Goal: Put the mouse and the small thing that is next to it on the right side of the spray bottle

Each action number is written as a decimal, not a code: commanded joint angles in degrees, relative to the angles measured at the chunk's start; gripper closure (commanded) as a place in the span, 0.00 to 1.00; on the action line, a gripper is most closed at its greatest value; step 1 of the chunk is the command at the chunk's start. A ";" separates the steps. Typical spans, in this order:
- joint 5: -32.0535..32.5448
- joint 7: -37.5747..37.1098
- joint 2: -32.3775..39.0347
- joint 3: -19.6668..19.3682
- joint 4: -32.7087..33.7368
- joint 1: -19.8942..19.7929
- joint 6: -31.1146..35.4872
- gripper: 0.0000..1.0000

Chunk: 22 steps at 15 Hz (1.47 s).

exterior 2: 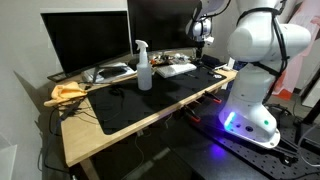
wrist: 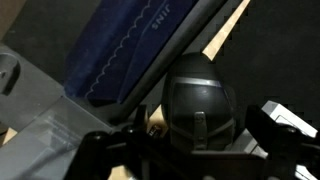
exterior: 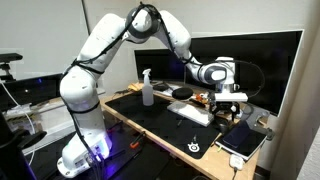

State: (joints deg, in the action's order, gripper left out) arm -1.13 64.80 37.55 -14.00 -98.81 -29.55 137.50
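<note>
The spray bottle (exterior: 147, 88), translucent with a white trigger head, stands on the black desk mat (exterior: 165, 125); it also shows in the other exterior view (exterior 2: 143, 67). My gripper (exterior: 229, 98) hangs low over the cluttered end of the desk, away from the bottle, and shows from behind the arm too (exterior 2: 203, 36). In the wrist view a dark mouse (wrist: 200, 95) sits between the fingers of my gripper (wrist: 200, 145). Gaps show on both sides of the mouse, so the gripper is open. A small brownish thing (wrist: 152, 129) lies just left of the mouse, mostly hidden.
A white keyboard (exterior: 196, 114) and a dark blue glasses case (exterior: 243, 140) lie near the gripper; the case lies at the upper left of the wrist view (wrist: 120, 50). Monitors (exterior 2: 85, 42) stand behind the desk. A yellow cloth (exterior 2: 68, 93) lies at the far end.
</note>
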 commanded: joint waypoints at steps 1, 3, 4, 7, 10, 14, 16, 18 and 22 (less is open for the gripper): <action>2.73 -1.80 2.03 0.42 2.31 -0.28 0.15 0.00; 3.58 -1.84 2.48 0.45 2.36 -0.06 0.36 0.00; 4.03 -1.75 2.70 0.49 2.43 0.02 0.45 0.00; 4.83 -1.78 3.08 0.74 2.57 0.16 0.50 0.00; 4.91 -1.60 2.99 1.02 2.32 0.31 0.73 0.28; 5.15 -1.58 2.85 1.14 2.21 0.49 1.35 0.56; 5.04 -1.88 2.21 1.05 1.54 0.54 1.72 0.56; 4.21 -2.22 0.06 1.27 -0.20 0.32 1.85 0.56; 3.43 -3.87 -6.82 1.41 -5.98 0.25 3.60 0.56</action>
State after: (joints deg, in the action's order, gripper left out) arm 2.26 62.66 38.43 -13.24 -97.97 -28.91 139.33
